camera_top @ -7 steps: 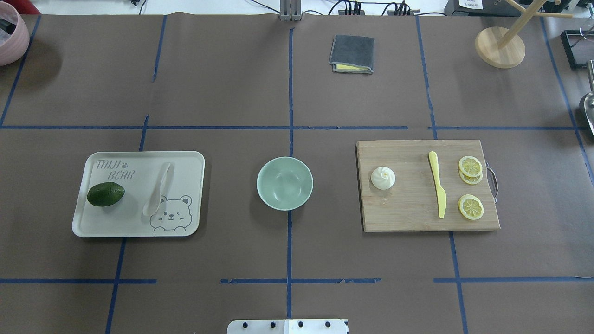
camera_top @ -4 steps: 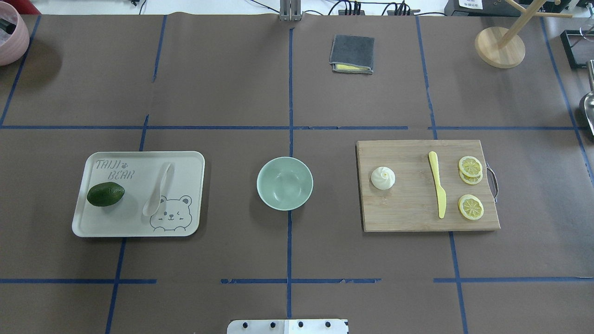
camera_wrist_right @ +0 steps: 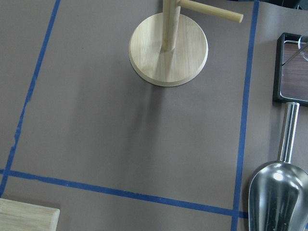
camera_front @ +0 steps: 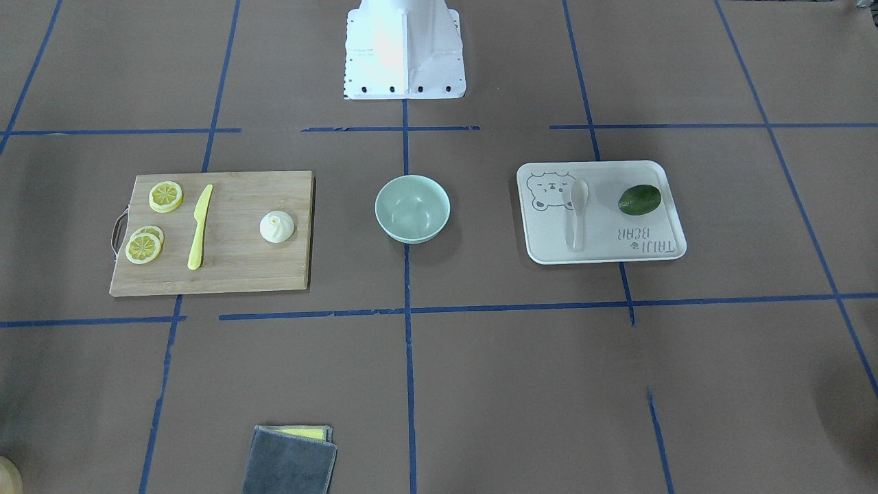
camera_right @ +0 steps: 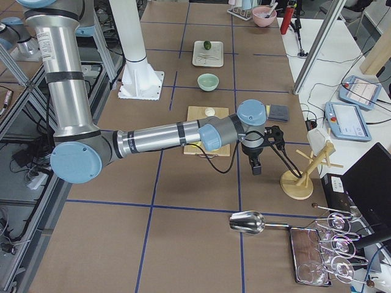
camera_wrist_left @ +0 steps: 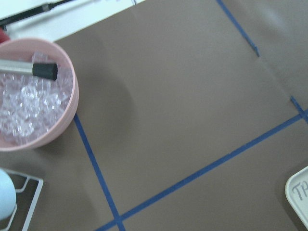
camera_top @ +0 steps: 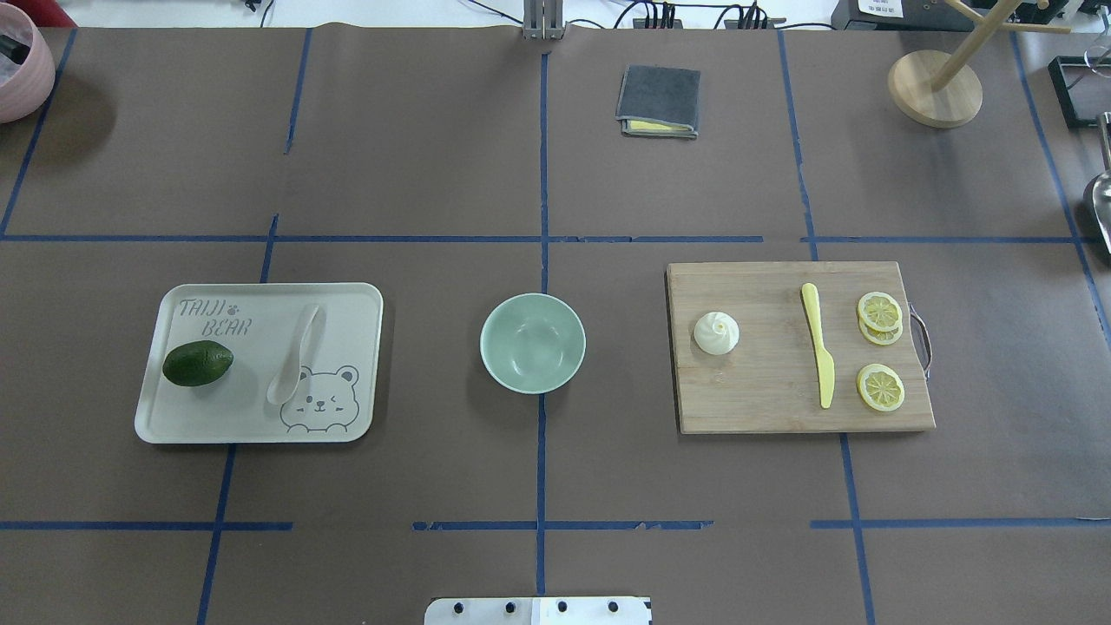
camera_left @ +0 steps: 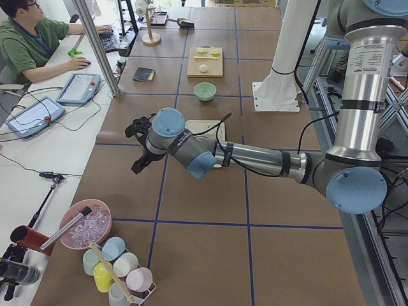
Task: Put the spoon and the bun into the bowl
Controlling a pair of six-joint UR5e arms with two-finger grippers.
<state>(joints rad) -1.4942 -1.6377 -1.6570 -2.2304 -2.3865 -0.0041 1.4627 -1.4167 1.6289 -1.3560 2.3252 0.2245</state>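
Bowl (camera_top: 533, 343) mid-surface. Spoon (camera_top: 295, 354) on tray (camera_top: 347, 304), robot-left of bowl; bun (camera_top: 716, 332) on cutting board (camera_top: 764, 391), robot-right of bowl. Left jaws, right jaws: apart.

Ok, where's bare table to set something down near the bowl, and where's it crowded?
Bare table lies between the bowl and the tray, and between the bowl and the cutting board. Crowded: the board's right half, with knife and lemon slices, and the tray, with spoon and green fruit.
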